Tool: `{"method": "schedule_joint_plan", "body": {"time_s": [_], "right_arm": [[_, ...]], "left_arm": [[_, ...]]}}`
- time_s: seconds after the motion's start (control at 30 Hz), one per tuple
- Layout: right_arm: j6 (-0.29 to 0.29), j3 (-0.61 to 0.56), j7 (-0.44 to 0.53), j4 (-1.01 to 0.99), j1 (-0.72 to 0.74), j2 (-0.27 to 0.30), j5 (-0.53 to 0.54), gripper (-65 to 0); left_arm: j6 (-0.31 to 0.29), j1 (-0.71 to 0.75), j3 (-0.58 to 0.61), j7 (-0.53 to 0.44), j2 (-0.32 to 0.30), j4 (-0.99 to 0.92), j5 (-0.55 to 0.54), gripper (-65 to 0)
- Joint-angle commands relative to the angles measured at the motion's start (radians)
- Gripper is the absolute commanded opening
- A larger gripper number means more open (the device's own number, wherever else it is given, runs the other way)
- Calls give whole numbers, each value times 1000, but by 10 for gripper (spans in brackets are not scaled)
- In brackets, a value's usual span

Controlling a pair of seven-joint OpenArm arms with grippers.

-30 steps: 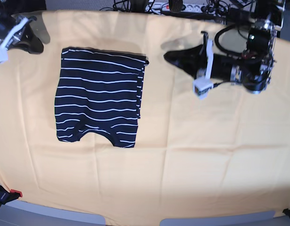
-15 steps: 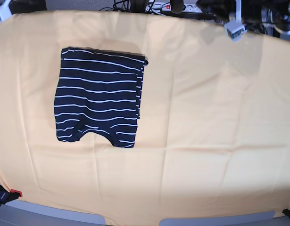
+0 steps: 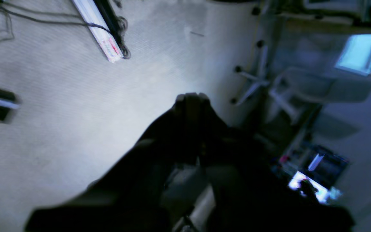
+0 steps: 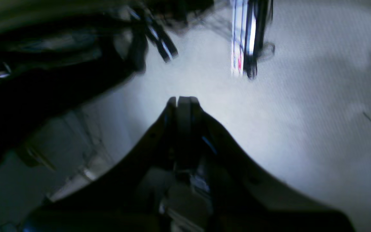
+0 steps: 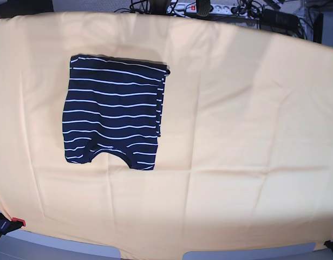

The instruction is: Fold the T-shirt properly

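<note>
Yellow-orange cloth (image 5: 247,124) covering the counter, creased in faint lines across its near half. Power strip (image 5: 201,8) and tangled cables (image 5: 247,8) beyond the far edge. Red-tipped clamp (image 5: 9,222) at the near-left corner. Wrist views — grey carpeted floor (image 3: 60,96), a white cable duct (image 3: 100,30), a blurred lit screen (image 3: 308,187).

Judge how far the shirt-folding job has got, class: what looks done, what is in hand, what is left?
Done: the striped T-shirt lies folded into a compact rectangle on the yellow-orange cloth. In hand: nothing; the left gripper and right gripper are both shut and empty, pointing at the grey floor, out of the base view. Left: apparently nothing, unless a further fold is wanted.
</note>
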Motion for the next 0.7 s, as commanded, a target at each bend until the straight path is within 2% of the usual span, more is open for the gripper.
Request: {"method": "schedule_joint_plan", "body": {"time_s": [0.0, 0.13, 0.23, 0.33, 0.43, 0.57, 0.63, 0.67], "right_arm": [[4, -30, 38, -23, 13, 8, -36, -650], [4, -181, 179, -193, 140, 8, -219, -650], [4, -295, 299, -360, 243, 8, -350, -650], [4, -402, 410, -539, 362, 8, -476, -650], [4, -493, 563, -719, 473, 6, -599, -650], [-74, -591, 740, -903, 598, -2, -736, -650], [-166, -630, 823, -968, 646, -13, -801, -650], [-237, -648, 866, -996, 666, -21, -837, -650]], "left_arm": [[-8, -10, 26, -16, -3, -36, 0, -650], [-8, -130, 143, -91, 5, -244, 72, -650], [-9, -227, 196, -174, 43, -413, 174, -650], [-11, -330, 220, -291, 94, -585, 262, -650], [-13, -424, 223, -463, 148, -757, 372, -650], [-12, -543, 223, -714, 196, -967, 560, -650], [7, -604, 223, -871, 216, -1067, 686, -650], [51, -632, 223, -937, 229, -1115, 737, -650]]}}
